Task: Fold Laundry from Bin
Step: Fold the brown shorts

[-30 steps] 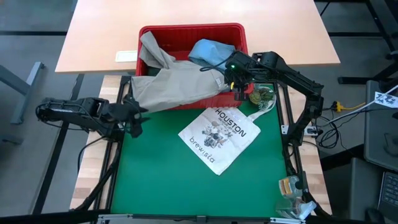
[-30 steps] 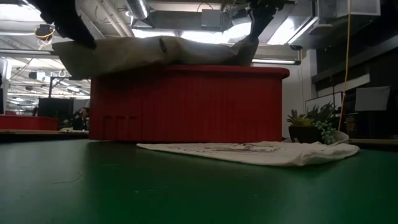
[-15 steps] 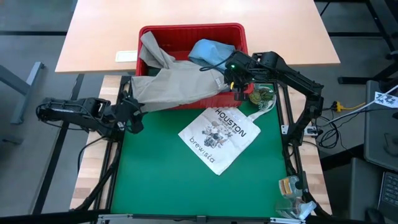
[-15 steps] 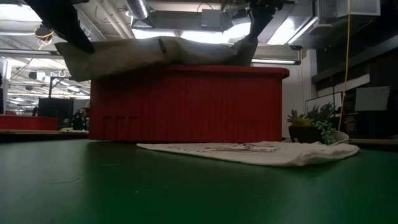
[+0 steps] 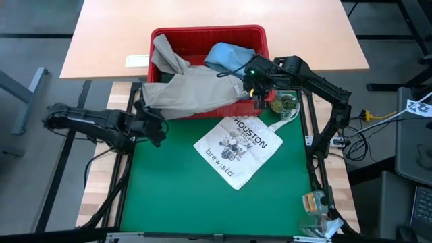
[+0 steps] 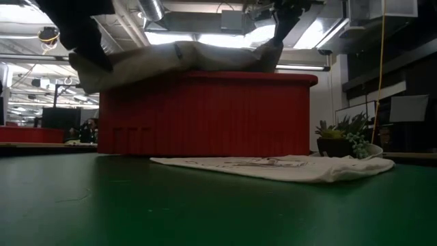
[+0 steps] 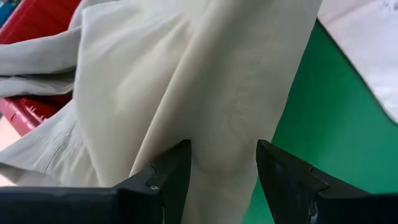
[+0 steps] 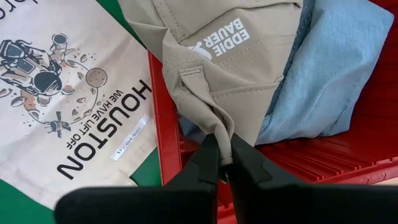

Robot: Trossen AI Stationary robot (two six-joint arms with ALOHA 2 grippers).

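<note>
A beige garment (image 5: 192, 94) lies draped over the near rim of the red bin (image 5: 202, 31), its left end hanging outside the bin (image 6: 205, 116). A light blue shirt (image 5: 226, 55) lies inside the bin. My right gripper (image 5: 258, 100) is shut on the beige garment's right end above the bin's near right corner. My left gripper (image 5: 158, 129) is open at the garment's hanging left end, with cloth (image 7: 224, 143) between its fingers. The olive garment and navy shorts are hidden. My left gripper has a hanging fold of the beige garment's left end (image 7: 221, 158) between its open fingers (image 7: 168, 177); the cloth fills the gap. It comes slanting down from the table's left. My right gripper pinches the garment's waistband edge (image 8: 219, 140), below the label, between its two fingers from above. The cloth there is bunched and rests on the bin's rim.
A white tote bag (image 5: 236, 148) printed "HOUSTON brewista" lies flat on the green mat (image 5: 175, 196) in front of the bin. A small potted plant (image 5: 285, 104) stands at the bin's near right corner, close to my right gripper.
My left gripper has moved toward the bin, up to the beige garment's hanging left end, and now has that cloth between its fingers. The garment's left end has been pushed in a little. My right gripper has kept still.
</note>
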